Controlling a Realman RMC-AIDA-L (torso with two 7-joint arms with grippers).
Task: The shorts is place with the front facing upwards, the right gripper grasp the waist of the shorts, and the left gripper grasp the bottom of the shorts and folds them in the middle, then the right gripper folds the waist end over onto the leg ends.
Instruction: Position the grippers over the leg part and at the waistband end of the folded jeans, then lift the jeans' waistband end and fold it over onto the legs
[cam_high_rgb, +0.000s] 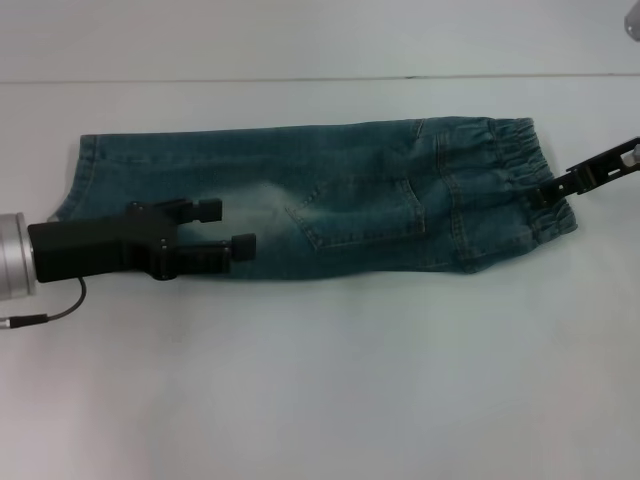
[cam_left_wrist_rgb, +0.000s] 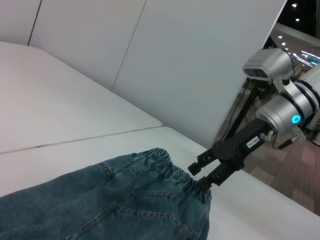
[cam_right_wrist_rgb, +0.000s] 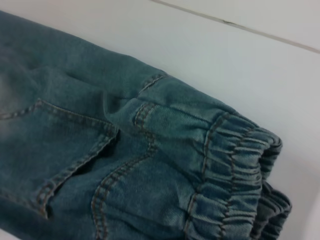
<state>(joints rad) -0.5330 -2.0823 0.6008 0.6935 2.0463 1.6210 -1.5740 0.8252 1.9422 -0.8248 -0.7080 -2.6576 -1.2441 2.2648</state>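
The blue denim shorts (cam_high_rgb: 330, 200) lie flat on the white table (cam_high_rgb: 320, 380), folded in half lengthwise. Their elastic waist (cam_high_rgb: 515, 165) is at the right and the leg ends (cam_high_rgb: 85, 180) at the left. My left gripper (cam_high_rgb: 228, 226) hovers over the leg half, open, with nothing between its fingers. My right gripper (cam_high_rgb: 547, 191) reaches in from the right to the edge of the waist. In the left wrist view the right gripper (cam_left_wrist_rgb: 200, 176) has its jaws apart, the lower fingertip touching the waistband (cam_left_wrist_rgb: 170, 172). The right wrist view shows the gathered waistband (cam_right_wrist_rgb: 235, 170) and a back pocket (cam_right_wrist_rgb: 60, 155).
A seam in the table (cam_high_rgb: 300, 80) runs along the far side behind the shorts. White wall panels (cam_left_wrist_rgb: 190, 65) stand beyond the table. Bare table surface lies in front of the shorts.
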